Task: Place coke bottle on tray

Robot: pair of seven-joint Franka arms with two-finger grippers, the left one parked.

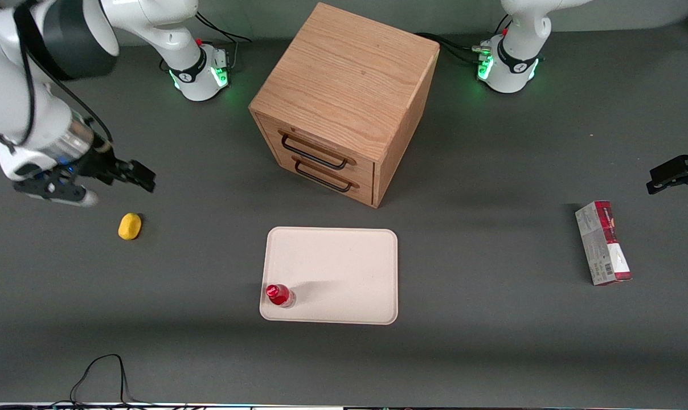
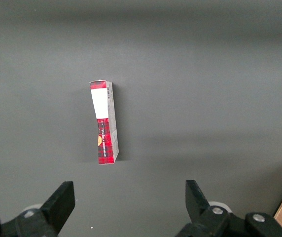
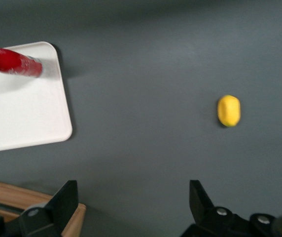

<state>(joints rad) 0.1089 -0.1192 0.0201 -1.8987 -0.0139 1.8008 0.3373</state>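
The coke bottle, small and red with a red cap, stands upright on the cream tray, at the tray corner nearest the front camera toward the working arm's end. The right wrist view shows the bottle on the tray too. My gripper hangs open and empty above the table, well away from the tray toward the working arm's end and farther from the front camera than the tray. In the right wrist view my gripper has its jaws wide apart with nothing between them.
A yellow lemon-like object lies on the table just below my gripper; it also shows in the right wrist view. A wooden two-drawer cabinet stands farther back than the tray. A red-and-grey carton box lies toward the parked arm's end.
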